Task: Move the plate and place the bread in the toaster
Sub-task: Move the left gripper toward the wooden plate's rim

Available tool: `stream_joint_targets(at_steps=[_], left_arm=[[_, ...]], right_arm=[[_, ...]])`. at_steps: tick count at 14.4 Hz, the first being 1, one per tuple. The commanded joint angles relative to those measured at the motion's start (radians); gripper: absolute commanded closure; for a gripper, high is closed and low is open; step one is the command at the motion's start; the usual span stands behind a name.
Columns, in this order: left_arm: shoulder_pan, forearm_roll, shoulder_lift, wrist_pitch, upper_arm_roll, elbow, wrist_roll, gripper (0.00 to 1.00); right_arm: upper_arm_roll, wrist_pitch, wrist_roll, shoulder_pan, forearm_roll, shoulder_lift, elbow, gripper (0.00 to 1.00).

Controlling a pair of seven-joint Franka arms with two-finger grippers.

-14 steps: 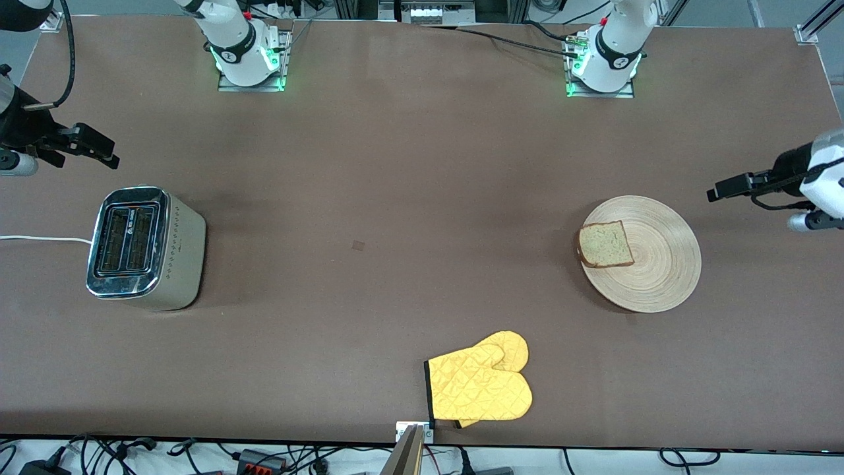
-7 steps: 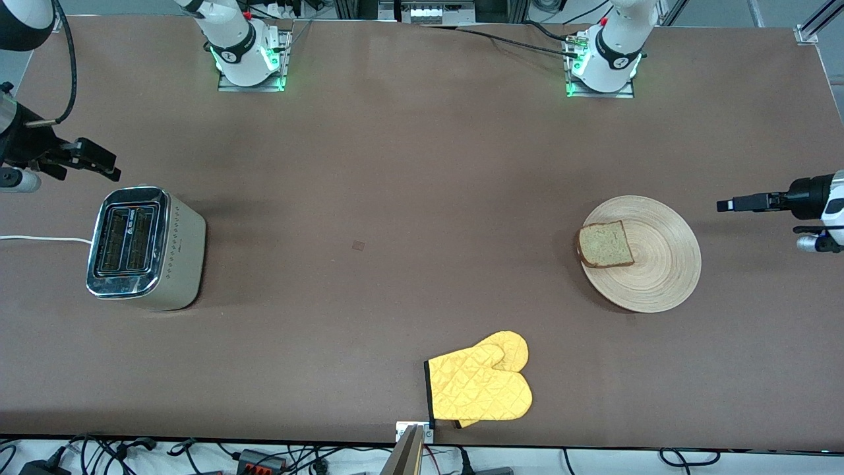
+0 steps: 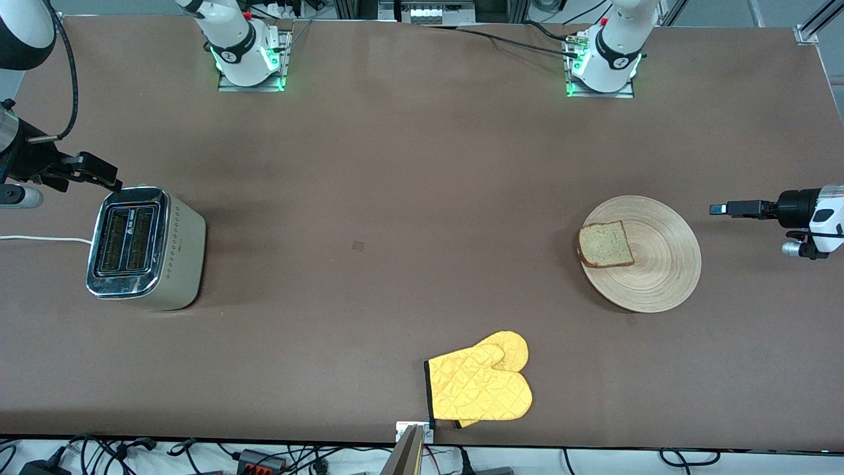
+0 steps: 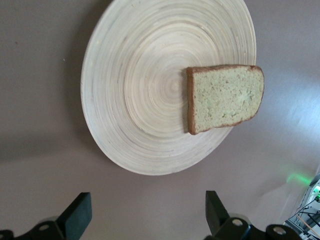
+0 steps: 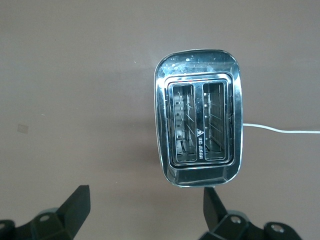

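The round light-wood plate (image 3: pixel 659 277) lies toward the left arm's end of the table, with the bread (image 3: pixel 605 244) on it near its rim. In the left wrist view the plate (image 4: pixel 140 100) and the bread (image 4: pixel 225 97) both show. My left gripper (image 3: pixel 720 210) hangs open and empty over bare table beside the plate; its jaws (image 4: pixel 147 220) are wide apart. The silver toaster (image 3: pixel 142 247) stands toward the right arm's end, slots up. My right gripper (image 3: pixel 109 179) hovers open and empty over the table at one end of the toaster (image 5: pixel 200 117), jaws (image 5: pixel 145 212) spread.
A yellow oven mitt (image 3: pixel 481 386) lies near the table's front edge, about midway along it. The toaster's white cord (image 3: pixel 39 239) runs off toward the table's end and also shows in the right wrist view as a thin cord (image 5: pixel 280 130).
My right gripper has come closer to the toaster's end. My left gripper has dropped lower beside the plate. Plate, bread and toaster have not moved.
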Motion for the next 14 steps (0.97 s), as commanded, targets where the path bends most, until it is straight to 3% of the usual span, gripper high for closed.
stream_joint_targets(at_steps=[1,8,14], left_arm=[[0.033,-0.041,0.069,0.028,-0.01,0.03,0.098,0.0],[0.063,-0.108,0.22,0.125,-0.01,0.035,0.25,0.0],[0.065,-0.151,0.256,0.134,-0.01,0.033,0.262,0.05]], right_arm=[[0.009,-0.017,-0.001,-0.007,0.003,0.01,0.018,0.0],[0.009,-0.015,0.016,0.008,0.003,-0.002,0.009,0.0],[0.009,0.0,0.008,0.007,0.003,0.004,0.006,0.0]])
